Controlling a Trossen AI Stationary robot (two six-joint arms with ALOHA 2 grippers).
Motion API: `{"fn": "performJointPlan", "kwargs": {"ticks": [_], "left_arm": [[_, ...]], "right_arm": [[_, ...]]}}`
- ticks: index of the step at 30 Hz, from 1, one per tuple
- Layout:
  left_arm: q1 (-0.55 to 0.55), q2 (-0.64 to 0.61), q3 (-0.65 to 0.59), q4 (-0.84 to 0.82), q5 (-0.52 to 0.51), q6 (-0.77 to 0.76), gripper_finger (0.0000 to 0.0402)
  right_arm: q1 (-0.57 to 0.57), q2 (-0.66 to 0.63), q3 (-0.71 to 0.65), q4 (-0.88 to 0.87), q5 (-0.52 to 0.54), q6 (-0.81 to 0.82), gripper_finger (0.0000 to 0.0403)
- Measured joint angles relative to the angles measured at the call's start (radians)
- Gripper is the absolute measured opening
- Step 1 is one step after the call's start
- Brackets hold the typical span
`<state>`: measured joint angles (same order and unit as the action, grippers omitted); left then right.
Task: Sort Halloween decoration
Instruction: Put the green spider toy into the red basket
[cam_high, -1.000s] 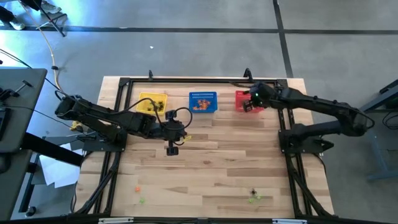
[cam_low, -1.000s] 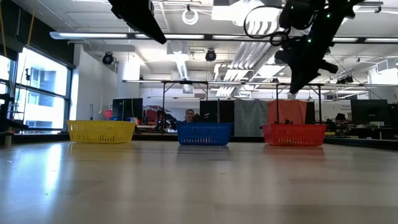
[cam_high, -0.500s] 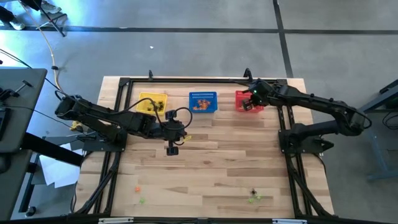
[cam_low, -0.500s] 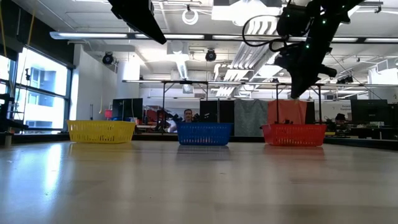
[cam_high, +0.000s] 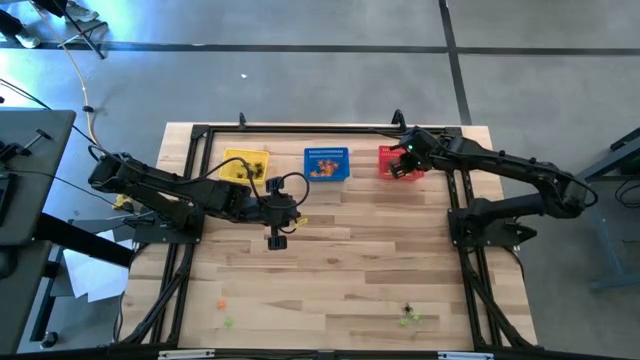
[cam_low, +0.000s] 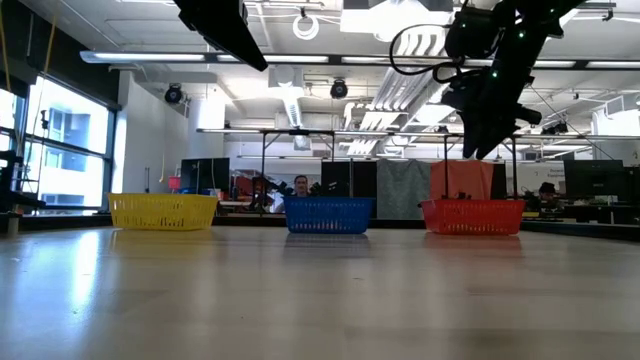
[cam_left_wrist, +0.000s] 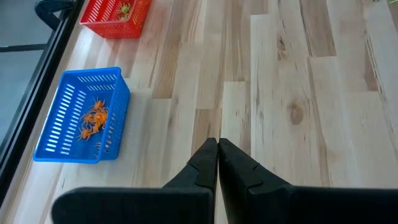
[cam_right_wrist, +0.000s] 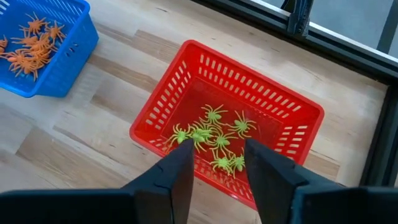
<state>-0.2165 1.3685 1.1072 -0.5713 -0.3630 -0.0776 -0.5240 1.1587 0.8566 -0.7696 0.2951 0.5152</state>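
Your right gripper hangs just above the red basket, fingers parted and holding nothing; the light green spiders lie heaped on the basket floor directly beneath the gap. They are tiny, leggy plastic trinkets. Your left gripper is closed on nothing over bare counter, well apart from the baskets. Its wrist view shows orange spiders in the blue basket. The high view shows the yellow basket with dark bits inside, plus loose trinkets near the counter's front edge. The low view shows none of the baskets' contents.
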Motion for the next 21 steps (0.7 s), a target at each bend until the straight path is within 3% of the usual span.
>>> {"fn": "performJointPlan", "kwargs": {"ticks": [7, 12, 16, 21], "left_arm": [[0.000, 0.000, 0.000, 0.000, 0.000, -0.001, 0.0000], [0.000, 0.000, 0.000, -0.001, 0.000, -0.001, 0.0000], [0.000, 0.000, 0.000, -0.007, 0.001, -0.001, 0.0000], [0.000, 0.000, 0.000, -0.006, 0.000, 0.000, 0.0000]], "right_arm": [[0.000, -0.002, 0.000, -0.010, -0.027, 0.001, 0.0139], [0.043, -0.009, 0.000, -0.073, -0.220, 0.089, 0.0139], [0.206, -0.009, 0.000, -0.138, -0.312, 0.235, 0.0139], [0.536, -0.009, 0.000, -0.137, -0.329, 0.533, 0.0139]]}}
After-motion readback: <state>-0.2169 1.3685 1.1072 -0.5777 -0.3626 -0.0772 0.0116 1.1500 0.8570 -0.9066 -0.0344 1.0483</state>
